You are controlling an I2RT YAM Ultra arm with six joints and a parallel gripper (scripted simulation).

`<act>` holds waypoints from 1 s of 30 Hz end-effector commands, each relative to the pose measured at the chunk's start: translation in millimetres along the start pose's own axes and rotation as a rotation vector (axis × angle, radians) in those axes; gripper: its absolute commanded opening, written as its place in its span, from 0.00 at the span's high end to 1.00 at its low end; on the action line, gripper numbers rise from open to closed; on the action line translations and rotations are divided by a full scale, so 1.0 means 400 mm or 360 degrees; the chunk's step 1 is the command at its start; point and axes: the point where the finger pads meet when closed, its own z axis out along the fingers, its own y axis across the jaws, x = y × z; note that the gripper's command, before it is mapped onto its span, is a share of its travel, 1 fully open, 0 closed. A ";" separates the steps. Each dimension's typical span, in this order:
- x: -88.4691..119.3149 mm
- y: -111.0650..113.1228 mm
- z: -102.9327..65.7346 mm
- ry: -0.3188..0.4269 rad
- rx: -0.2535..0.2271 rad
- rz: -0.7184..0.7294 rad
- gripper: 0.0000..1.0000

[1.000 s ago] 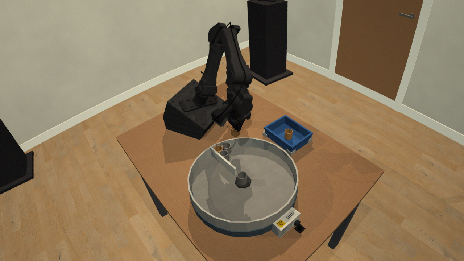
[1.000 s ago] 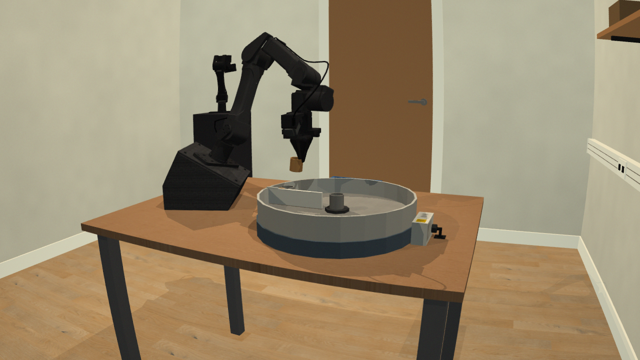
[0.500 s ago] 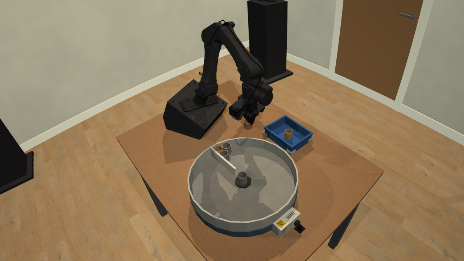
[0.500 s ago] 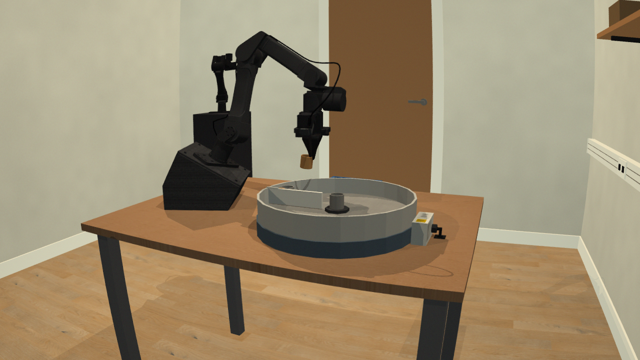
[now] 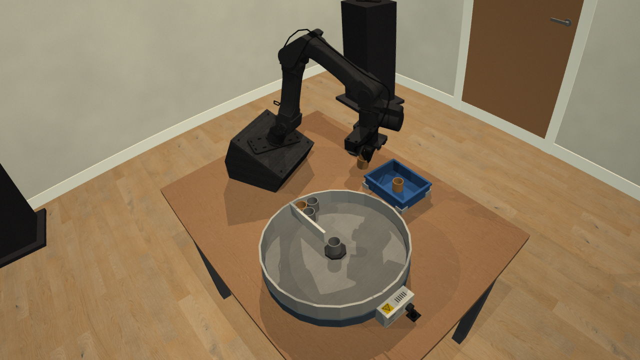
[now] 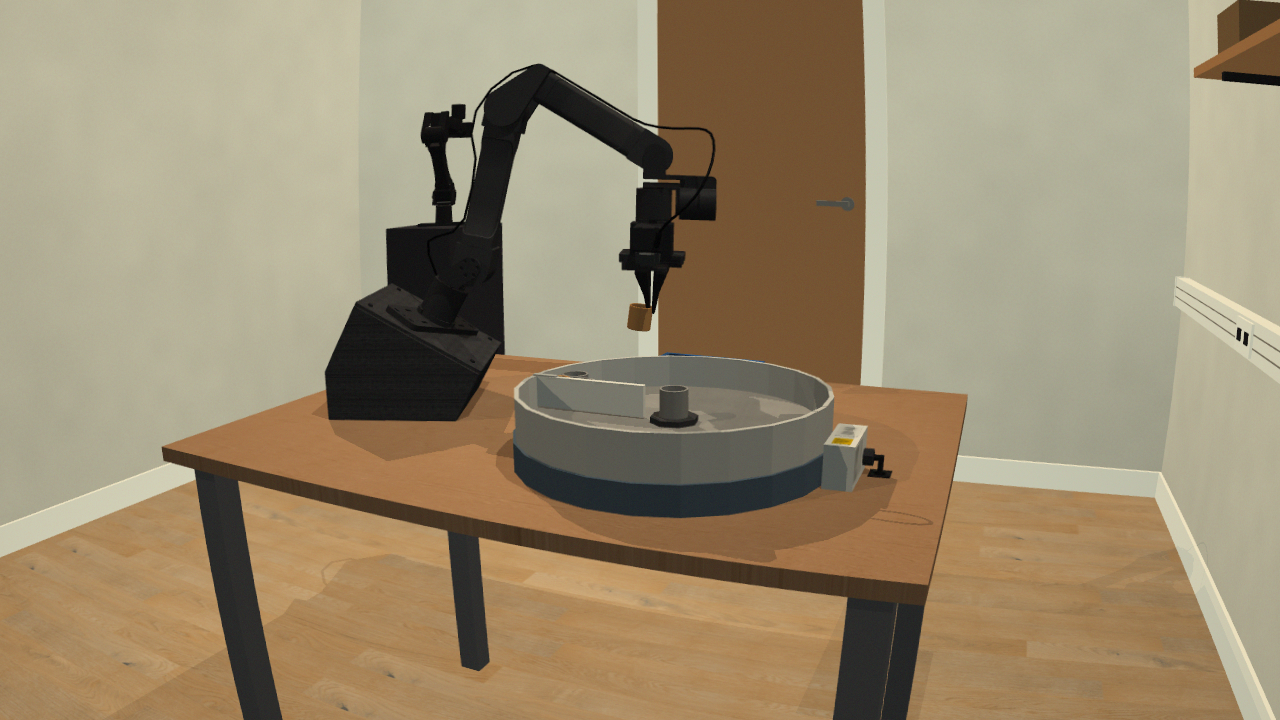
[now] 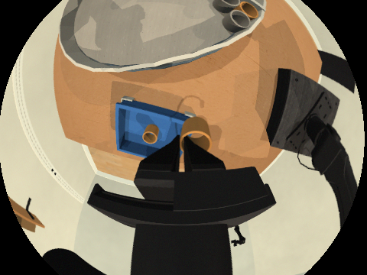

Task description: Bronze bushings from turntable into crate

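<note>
On the turntable [image 5: 335,308] [image 6: 671,447] [image 7: 115,69], against the divider [image 5: 307,219] [image 6: 590,394], one bronze bushing [image 5: 301,205] [image 7: 248,11] is left to fetch. Right beside it you've got a rim-side steel bushing [image 5: 312,203] [image 7: 239,20] and a hub-side steel bushing [image 5: 308,213] [image 7: 226,4]; both must stay. A grey cylinder [image 5: 334,244] [image 6: 674,402] stands at the turntable's centre; can't tell if it's a bushing or part of the hub.

Just beyond the turntable's rim, on the arm's side, sits the blue crate [image 5: 380,190] [image 7: 118,130], looking level and inside its corner guides. One crated bushing [image 5: 397,185] [image 7: 154,129], bronze, stands upright in it: that one's done.

Farther from the turntable, above the worktop [image 5: 232,237] [image 6: 375,465] [image 7: 229,92] and near the crate's edge, your end effector [image 5: 366,157] [image 6: 649,308] [image 7: 181,139] is nearly closed, pinching the wall of the held bushing [image 5: 362,163] [image 6: 639,317] [image 7: 199,124], also bronze, one finger inside the bore. It isn't over the crate's middle yet, so likely you're mid-transfer.

Tally: one in, one in hand, one to go. Bring the held one over the crate walls, lower it gently beside the first; bumping a wall could tip the crate or unseat it.

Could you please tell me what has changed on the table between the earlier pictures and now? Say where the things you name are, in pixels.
The end effector [image 5: 364,156] [image 6: 650,308] [image 7: 181,139] has carried its bronze bushing [image 5: 362,162] [image 6: 638,317] [image 7: 199,126] away from the arm's base toward the blue crate [image 5: 379,190] [image 7: 118,127]. Nothing was newly grasped or released. The crate, the bushing inside it [image 5: 397,184] [image 7: 150,136] and the three bushings by the divider [image 5: 308,221] [image 6: 599,397] stayed put.
</note>
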 end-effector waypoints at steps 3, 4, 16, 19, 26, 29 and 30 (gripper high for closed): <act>0.063 0.060 -0.028 -0.0071 -0.0053 -0.0005 1.00; 0.078 0.067 -0.027 -0.0071 -0.0053 -0.0019 1.00; 0.197 0.119 -0.025 -0.0070 -0.0054 -0.0119 1.00; 0.218 0.127 -0.024 -0.0070 -0.0055 -0.0137 1.00; 0.243 0.137 -0.029 -0.0067 -0.0065 -0.0156 1.00; 0.244 0.140 -0.044 -0.0059 -0.0089 -0.0155 1.00; 0.244 0.140 -0.044 -0.0059 -0.0089 -0.0155 1.00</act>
